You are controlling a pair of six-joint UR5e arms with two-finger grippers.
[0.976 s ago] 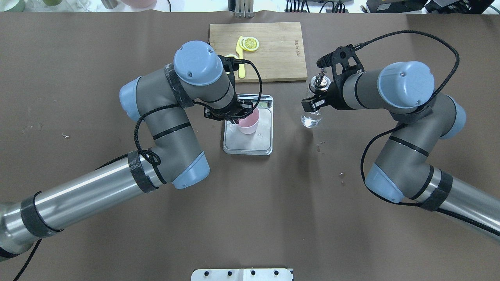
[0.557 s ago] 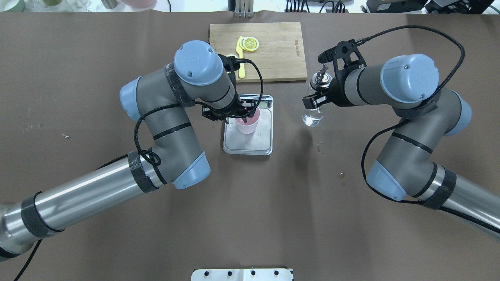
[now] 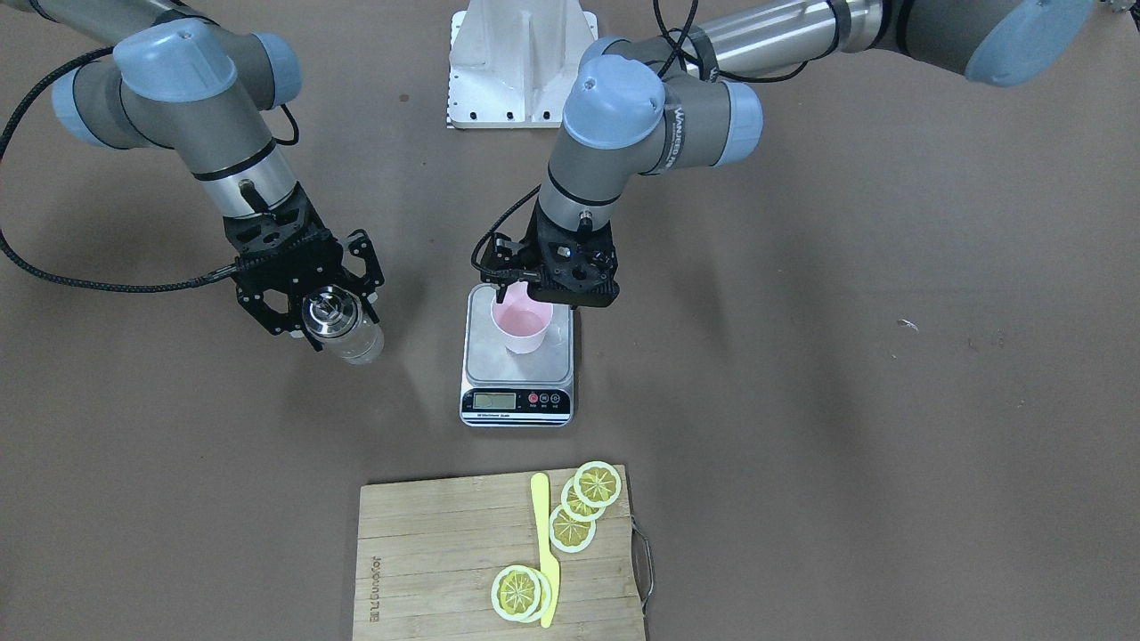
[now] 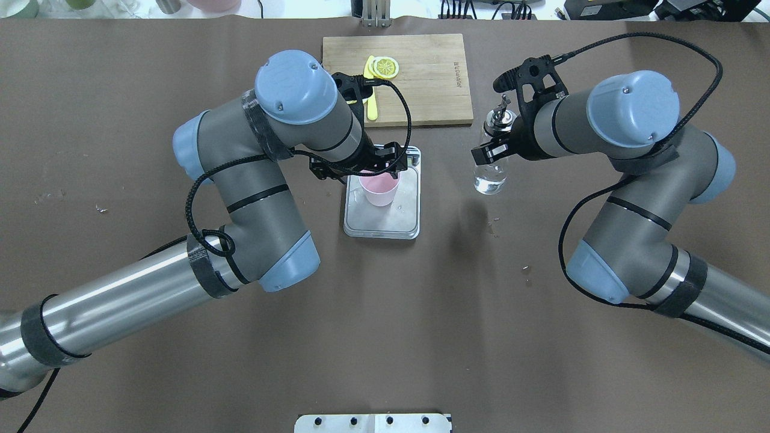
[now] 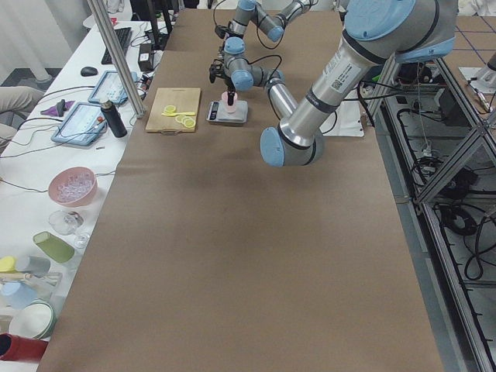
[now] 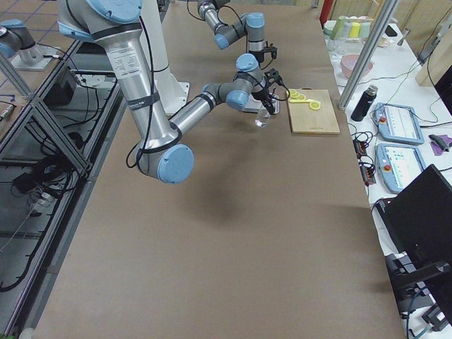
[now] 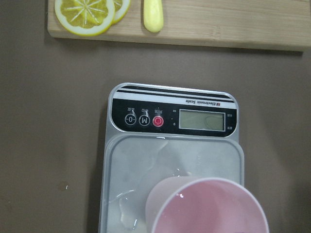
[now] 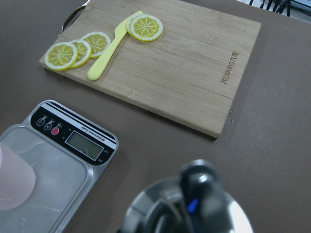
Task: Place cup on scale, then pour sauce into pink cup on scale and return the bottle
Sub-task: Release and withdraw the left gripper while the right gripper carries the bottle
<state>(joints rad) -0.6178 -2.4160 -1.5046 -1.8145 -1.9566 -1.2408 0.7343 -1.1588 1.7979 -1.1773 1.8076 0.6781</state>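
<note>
Front-facing view: shows the left gripper (image 3: 554,294) spread wide, holding nothing, just above the cup (image 3: 521,325). Puts the cup upright on the scale (image 3: 517,361). Shows the right gripper (image 3: 321,301) clamped on the bottle (image 3: 356,343), well off the scale on the robot's right.

Overhead view: confirms both grips and adds the clear sauce (image 4: 488,183) low in the bottle. Against one second earlier, finds the left gripper raised from around the cup, the cup unmoved and the bottle shifted slightly right.

Left wrist view: brings the cup's rim and the scale's display (image 7: 201,119) close, where the overhead view half hides that display.

Right wrist view: blurs the bottle's cap (image 8: 194,204) and shows the cutting board (image 8: 170,63) beyond the scale.

Side views: too small to judge the jaws.
</note>
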